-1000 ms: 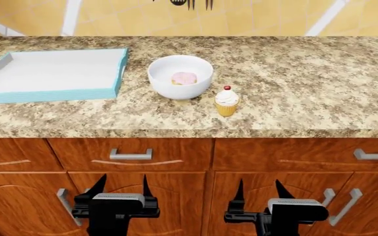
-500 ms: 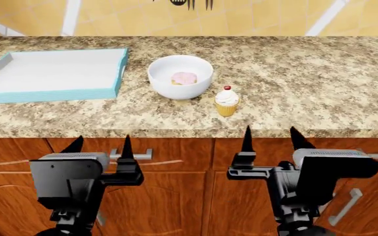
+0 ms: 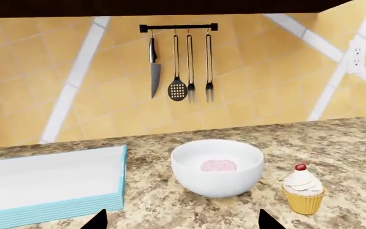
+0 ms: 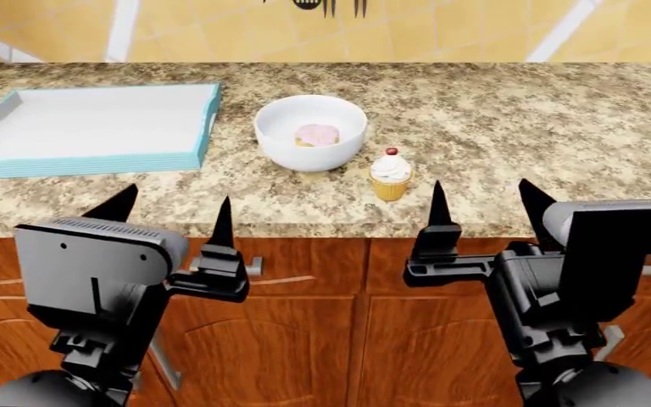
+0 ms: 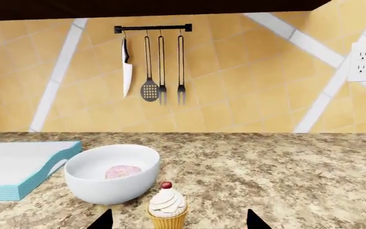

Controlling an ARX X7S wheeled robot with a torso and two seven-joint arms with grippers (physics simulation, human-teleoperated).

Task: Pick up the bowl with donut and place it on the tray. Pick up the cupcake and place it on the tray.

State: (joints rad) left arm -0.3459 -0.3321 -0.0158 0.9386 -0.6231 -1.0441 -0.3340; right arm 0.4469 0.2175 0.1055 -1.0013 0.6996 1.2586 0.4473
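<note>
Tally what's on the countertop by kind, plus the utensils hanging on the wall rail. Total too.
Bowls: 1, bowl
Donuts: 1, donut, inside the bowl
Cupcakes: 1, cupcake
Trays: 1, tray
Hanging utensils: 4, knife, slotted spatula, and two forks
Total: 8

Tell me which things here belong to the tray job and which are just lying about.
Job:
bowl
donut inside the bowl
cupcake beside the bowl
tray

Lying about:
knife, slotted spatula and two forks hanging on the wall rail
wall outlet
</note>
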